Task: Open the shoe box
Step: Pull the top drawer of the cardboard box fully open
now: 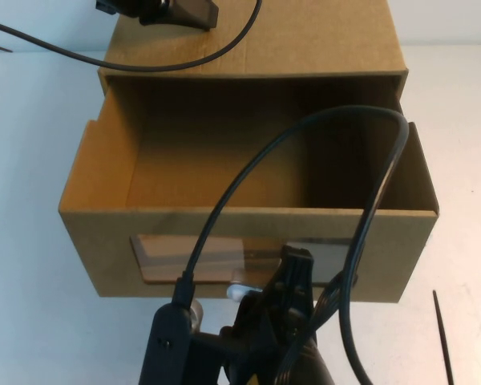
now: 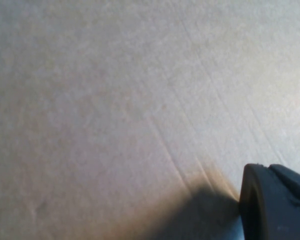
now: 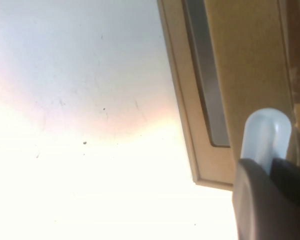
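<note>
Two arms over a white table [image 1: 32, 321] with faint specks and a pale plain backdrop behind its far edge. Left gripper [image 1: 172, 11] sits at the far side on top of the shoe box's outer sleeve [image 1: 321, 40], pressed close to bare cardboard in its wrist view; open or closed, can't tell. Shoe box [image 1: 248, 224], brown cardboard, is mid-table. Its inner drawer [image 1: 96, 184] stands well out of the sleeve toward the robot, inside empty and shadowed. Black cable [image 1: 224, 200] arcs over the drawer. Front wall has a clear window [image 1: 216, 257]. Right gripper [image 1: 297, 255] is at the near edge, closed, tips against that front wall by the window; whether it pinches cardboard, can't tell. Thin dark rod [image 1: 442, 337] lies on the table far right.
</note>
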